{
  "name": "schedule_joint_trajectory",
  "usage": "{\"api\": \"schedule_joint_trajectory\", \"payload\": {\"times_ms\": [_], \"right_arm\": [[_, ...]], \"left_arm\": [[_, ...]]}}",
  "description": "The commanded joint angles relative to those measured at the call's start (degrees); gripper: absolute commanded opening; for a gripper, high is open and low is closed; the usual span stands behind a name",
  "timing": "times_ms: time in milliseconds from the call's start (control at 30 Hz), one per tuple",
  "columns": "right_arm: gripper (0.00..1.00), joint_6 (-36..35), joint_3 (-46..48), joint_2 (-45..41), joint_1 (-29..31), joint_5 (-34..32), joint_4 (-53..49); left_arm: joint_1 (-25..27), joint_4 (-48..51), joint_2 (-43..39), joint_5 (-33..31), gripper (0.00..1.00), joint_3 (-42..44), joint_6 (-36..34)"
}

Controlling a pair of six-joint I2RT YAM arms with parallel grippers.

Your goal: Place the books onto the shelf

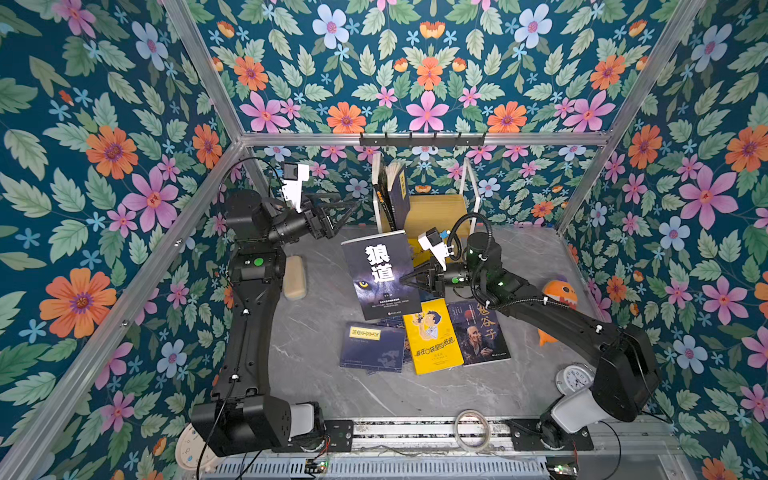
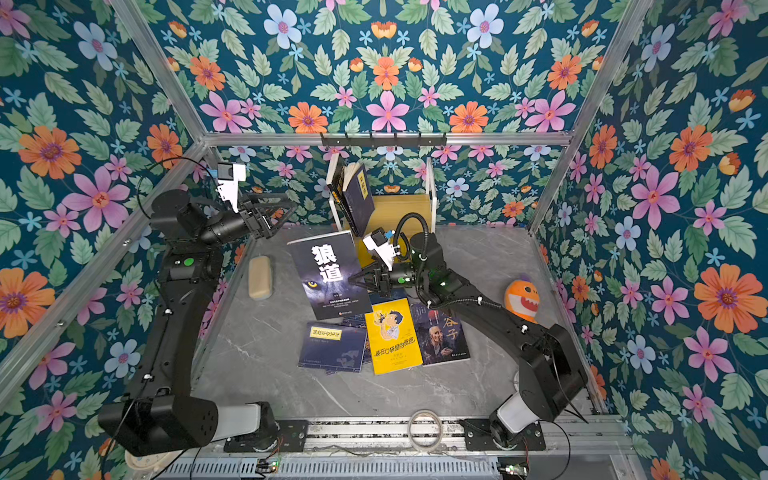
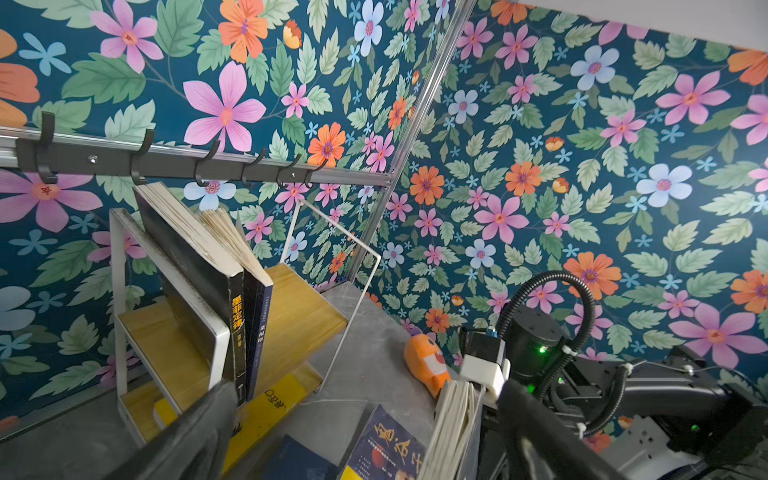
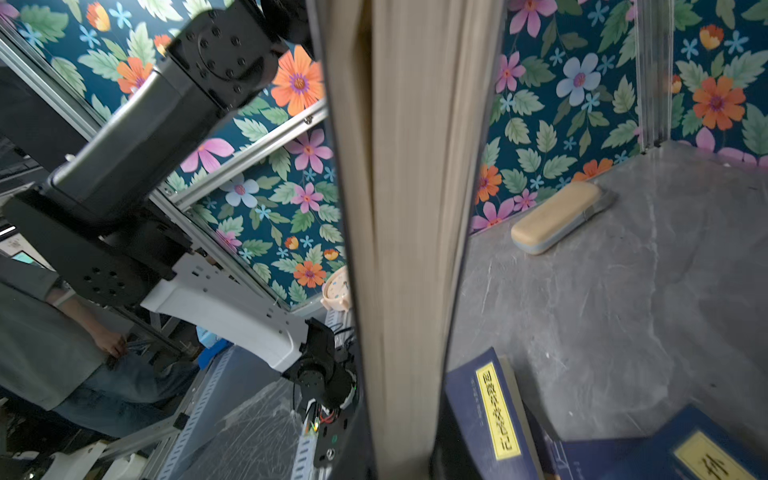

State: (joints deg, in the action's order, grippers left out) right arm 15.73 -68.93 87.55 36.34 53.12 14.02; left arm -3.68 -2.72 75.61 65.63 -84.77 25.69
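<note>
The right gripper [image 1: 409,282] is clenched on the wolf-face book [image 1: 380,274], pinching the middle of its 3 o'clock edge. The book is lifted off the table [image 1: 316,374], cover up toward the camera and tilted. In the right wrist view its cream page block [image 4: 411,208] fills the middle of the picture, running straight out from the jaws.

The left gripper [image 1: 353,205] is spread wide and holds nothing. It hangs in the air at about 10 o'clock from the lifted book, its fingertips pointing toward the shelf [image 1: 440,212] and stopping just short of its white frame.

The shelf stands at 12 o'clock on the table, against the back wall and under the black hook rail [image 1: 422,140]. Two upright books [image 1: 390,195] lean together at the 9 o'clock end of its upper board. The left wrist view shows a yellow item [image 3: 270,407] lying on the lower board.

At 6 o'clock from the lifted book, at least four more lie flat and overlapping: a navy book [image 1: 372,347], a yellow cartoon-boy book [image 1: 432,340], an old-man portrait book [image 1: 478,332] and a dark blue book partly under the navy and yellow ones.

A beige case [image 1: 295,277] lies at 9 o'clock and an orange plush toy [image 1: 561,293] at 3 o'clock.
</note>
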Motion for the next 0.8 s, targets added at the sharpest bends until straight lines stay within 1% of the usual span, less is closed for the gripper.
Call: {"api": "schedule_joint_trajectory", "payload": {"times_ms": [0,167,267,367,500,567,667,733,767], "right_arm": [[0.00,-8.47,0.29,-1.31,0.11,1.36,-8.51],[0.00,-16.74,-0.18,-2.49,0.07,0.71,-20.34],[0.00,-19.86,0.14,-3.29,0.12,-0.06,-25.21],[0.00,-22.13,0.41,-3.70,0.12,-0.04,-28.64],[0.00,-27.08,-0.69,-3.77,0.13,-1.03,-35.20],[0.00,-28.16,0.01,-4.17,0.09,-2.16,-36.06],[0.00,-29.28,0.52,-4.40,0.12,-2.82,-36.66],[0.00,-30.32,0.84,-4.63,0.14,-3.83,-37.45],[0.00,-30.56,1.00,-4.83,0.13,-4.15,-37.65]], "left_arm": [[0.01,9.88,0.06,1.33,1.00,-1.15,-12.16],[0.33,22.65,0.15,0.70,1.00,-2.95,-25.11],[1.02,30.58,0.15,0.64,1.00,-4.16,-33.10],[1.98,36.48,0.02,0.99,1.00,-3.91,-39.02],[4.33,42.47,-0.88,0.54,1.00,-1.57,-46.33],[6.75,47.79,-1.08,-0.26,1.00,-1.45,-53.12],[11.69,55.44,-1.21,-3.69,1.00,-0.83,-61.23],[14.90,57.00,-1.67,-5.66,1.00,1.32,-63.71],[15.50,56.91,-1.86,-5.64,1.00,2.50,-64.00]]}}
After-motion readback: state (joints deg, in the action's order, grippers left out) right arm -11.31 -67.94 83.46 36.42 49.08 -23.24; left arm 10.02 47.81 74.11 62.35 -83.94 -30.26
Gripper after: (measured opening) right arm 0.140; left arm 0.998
